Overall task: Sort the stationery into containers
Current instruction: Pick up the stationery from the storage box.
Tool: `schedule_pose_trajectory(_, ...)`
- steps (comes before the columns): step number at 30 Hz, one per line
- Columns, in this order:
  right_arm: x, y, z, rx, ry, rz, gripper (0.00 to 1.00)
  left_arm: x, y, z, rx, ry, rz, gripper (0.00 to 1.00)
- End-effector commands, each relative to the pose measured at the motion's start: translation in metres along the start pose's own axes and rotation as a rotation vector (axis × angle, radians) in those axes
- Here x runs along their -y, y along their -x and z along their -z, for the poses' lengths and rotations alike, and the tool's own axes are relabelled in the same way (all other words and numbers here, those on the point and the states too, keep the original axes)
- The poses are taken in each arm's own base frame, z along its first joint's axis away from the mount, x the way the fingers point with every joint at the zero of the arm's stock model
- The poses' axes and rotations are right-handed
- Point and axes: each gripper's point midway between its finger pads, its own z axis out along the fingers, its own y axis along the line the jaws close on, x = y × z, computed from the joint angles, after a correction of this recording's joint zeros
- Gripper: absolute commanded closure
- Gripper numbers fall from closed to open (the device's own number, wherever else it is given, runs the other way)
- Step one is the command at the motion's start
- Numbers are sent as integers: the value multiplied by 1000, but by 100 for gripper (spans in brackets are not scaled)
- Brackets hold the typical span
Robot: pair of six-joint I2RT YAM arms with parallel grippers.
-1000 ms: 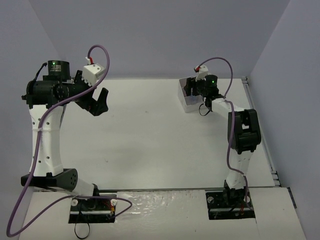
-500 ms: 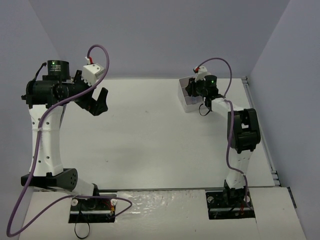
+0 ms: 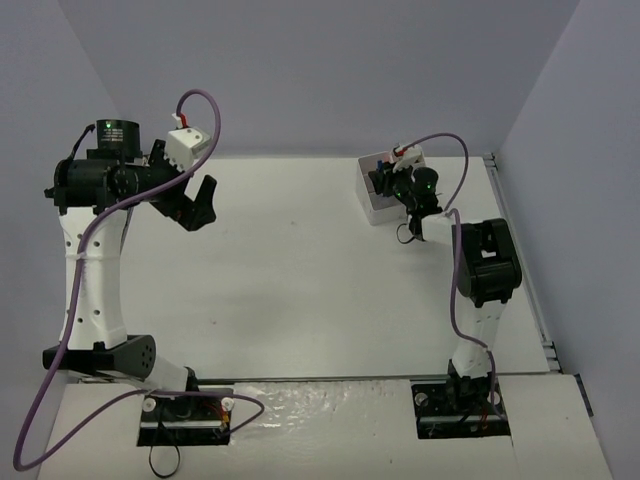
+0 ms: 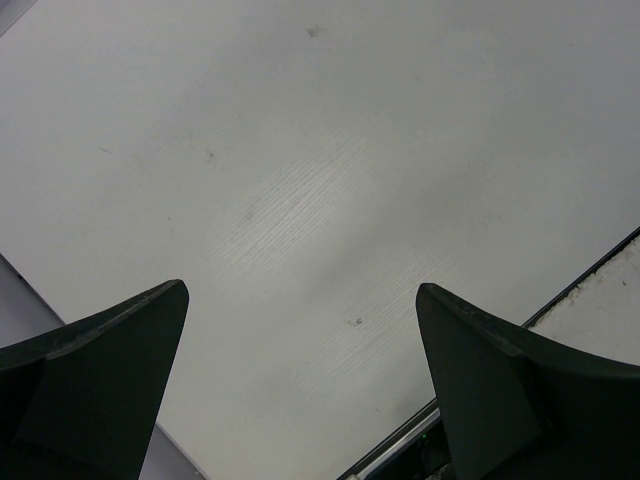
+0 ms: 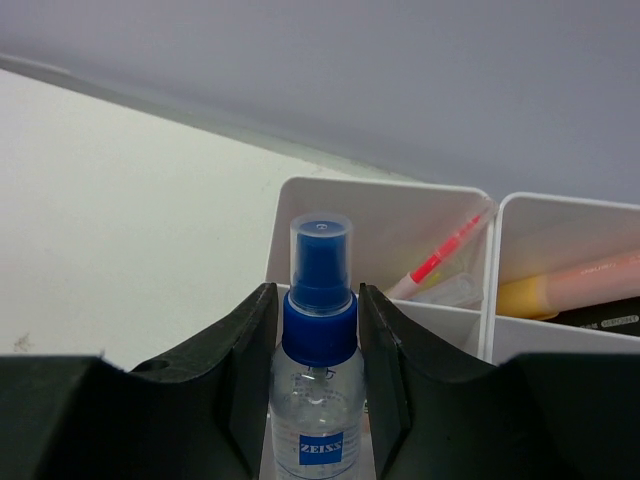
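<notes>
My right gripper (image 5: 315, 292) is shut on a small clear spray bottle (image 5: 318, 400) with a blue cap and a blue label, gripped at the neck and held upright. It sits at the near-left part of the white organiser box (image 5: 380, 215). A pink pen (image 5: 440, 258) leans in the back compartment. A peach highlighter (image 5: 580, 285) and a black item (image 5: 610, 318) lie in the compartment to its right. In the top view the right gripper (image 3: 385, 180) is over the box (image 3: 372, 208). My left gripper (image 3: 195, 205) is open and empty, raised at the far left.
The left wrist view shows the left gripper (image 4: 300, 330) open above bare white table (image 4: 330, 150), with the table's near edge and a black rail (image 4: 590, 275) at lower right. Grey walls close in the back and both sides.
My right wrist has shifted slightly toward the near side and tilted over the organiser box, and has just closed on the bottle. The left arm has not moved.
</notes>
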Motion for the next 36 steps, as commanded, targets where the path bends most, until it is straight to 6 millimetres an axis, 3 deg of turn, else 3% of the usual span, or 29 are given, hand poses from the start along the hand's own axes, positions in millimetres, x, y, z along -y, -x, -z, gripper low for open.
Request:
schedule_pose_trajectory(1,-8,80,6,339,8,52,100,14,-11,12,-39,-37,12,3)
schedule_pose_trajectory(10,-6,46,3,312,8,17,100,11,-11,11,-40,-27,11,3)
schedule_pose_trajectory(15,-5,40,6,304,-2,16,100,10,-10,10,-37,-25,10,3)
schedule_pose_trajectory(20,-6,46,8,322,0,39,100,8,-8,10,-29,-21,10,3)
schedule_pose_trajectory(26,-9,69,3,379,24,53,100,8,-6,11,-30,-18,8,3)
schedule_pose_trajectory(36,-3,71,-2,406,-17,107,100,6,-6,11,-31,-7,7,3)
